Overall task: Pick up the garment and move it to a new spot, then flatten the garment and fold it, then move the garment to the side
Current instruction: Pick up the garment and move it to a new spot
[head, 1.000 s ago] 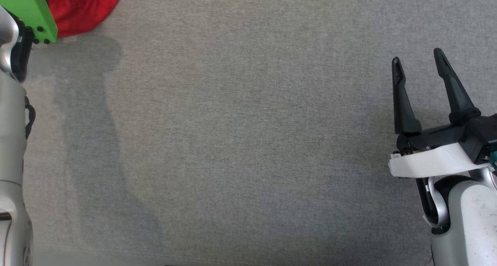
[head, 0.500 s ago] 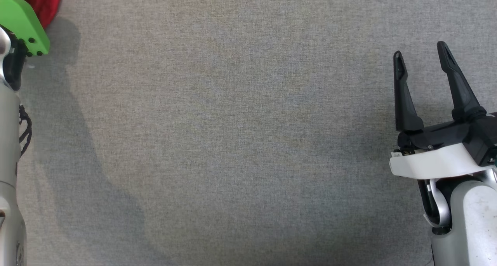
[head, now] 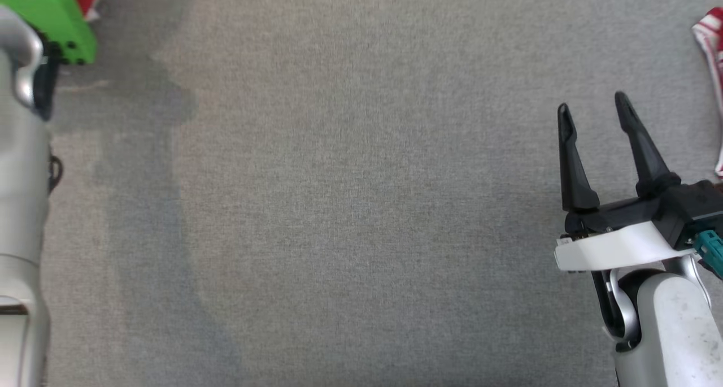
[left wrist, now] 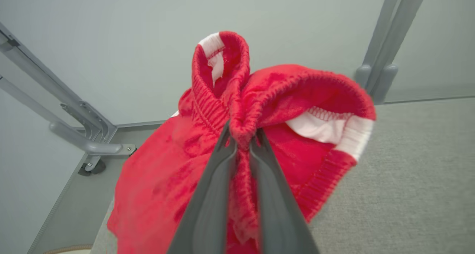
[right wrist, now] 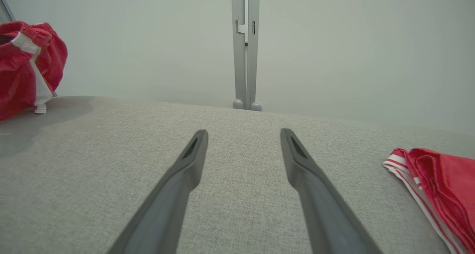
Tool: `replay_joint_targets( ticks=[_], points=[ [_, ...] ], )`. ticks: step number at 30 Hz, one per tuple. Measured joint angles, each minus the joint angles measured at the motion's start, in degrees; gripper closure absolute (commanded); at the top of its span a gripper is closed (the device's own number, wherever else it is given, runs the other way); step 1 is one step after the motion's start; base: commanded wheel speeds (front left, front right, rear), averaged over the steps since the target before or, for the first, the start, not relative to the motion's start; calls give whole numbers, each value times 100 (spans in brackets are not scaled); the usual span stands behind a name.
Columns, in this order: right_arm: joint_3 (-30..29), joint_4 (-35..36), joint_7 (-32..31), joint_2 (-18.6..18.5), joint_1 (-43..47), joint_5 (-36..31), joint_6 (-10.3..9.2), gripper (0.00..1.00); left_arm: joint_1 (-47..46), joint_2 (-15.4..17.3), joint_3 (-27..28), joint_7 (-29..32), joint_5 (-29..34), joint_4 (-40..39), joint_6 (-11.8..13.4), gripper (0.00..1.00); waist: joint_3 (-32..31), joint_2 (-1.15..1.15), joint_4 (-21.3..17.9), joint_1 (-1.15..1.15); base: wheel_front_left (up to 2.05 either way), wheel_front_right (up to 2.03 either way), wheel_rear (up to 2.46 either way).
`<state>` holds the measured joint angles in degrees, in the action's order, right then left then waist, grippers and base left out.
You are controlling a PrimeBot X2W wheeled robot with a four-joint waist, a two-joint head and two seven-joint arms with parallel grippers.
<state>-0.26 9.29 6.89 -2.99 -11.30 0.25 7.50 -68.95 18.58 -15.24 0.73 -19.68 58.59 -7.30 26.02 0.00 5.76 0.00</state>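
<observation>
My left pincer [left wrist: 243, 132] grips only a bunched waistband fold of the garment [left wrist: 167, 180] (right pincer [head: 592, 102] spread wide, empty), so I risk slippage when lifting it off the counter [left wrist: 408, 172].

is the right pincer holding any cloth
No, the right pincer has its two fingers spread wide apart over the bare grey surface, with nothing between them.
</observation>
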Motion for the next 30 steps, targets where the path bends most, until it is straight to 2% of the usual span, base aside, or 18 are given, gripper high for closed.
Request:
replay_joint_targets(
  ticks=[4, 12, 19, 21, 24, 26, 30],
  points=[
    [-107, -286, 137, 7, 191, 191, 0, 0, 30, -242, -559, 46, -316, -499, -2, 100, -466, 0, -40, 0, 0, 0, 0],
    [-419, -677, 331, 9, 711, 526, 0, 0, 536, -861, -1518, 497, -1499, -1872, -2, 100, -1502, 0, -185, 0, 0, 0, 0],
    [-511, -795, 432, 10, 962, 724, 0, 0, 1352, -1379, -2057, 715, -2374, -3121, -7, 100, -2190, 0, -417, -1, 0, 0, 0],
    [-537, -845, 464, 12, 986, 753, 0, 0, 1696, -1475, -2162, 633, -2583, -3322, 7, 100, -2274, 0, -524, -1, 0, 0, 0],
    [-548, -928, 512, 10, 983, 770, 0, 0, 2330, -1574, -2291, 392, -2980, -3405, 201, 100, -2332, 0, -688, -1, 0, 0, 0],
    [-495, -982, 536, 11, 960, 803, 0, 0, 2720, -1579, -2374, 76, -3261, -3334, 366, 100, -2317, 0, -804, -1, 0, 0, 0],
    [-443, -1042, 590, 12, 833, 857, 0, 0, 3129, -1594, -2613, -706, -3602, -2928, 490, 100, -2185, 0, -947, -1, 0, 0, 0]
  ],
)
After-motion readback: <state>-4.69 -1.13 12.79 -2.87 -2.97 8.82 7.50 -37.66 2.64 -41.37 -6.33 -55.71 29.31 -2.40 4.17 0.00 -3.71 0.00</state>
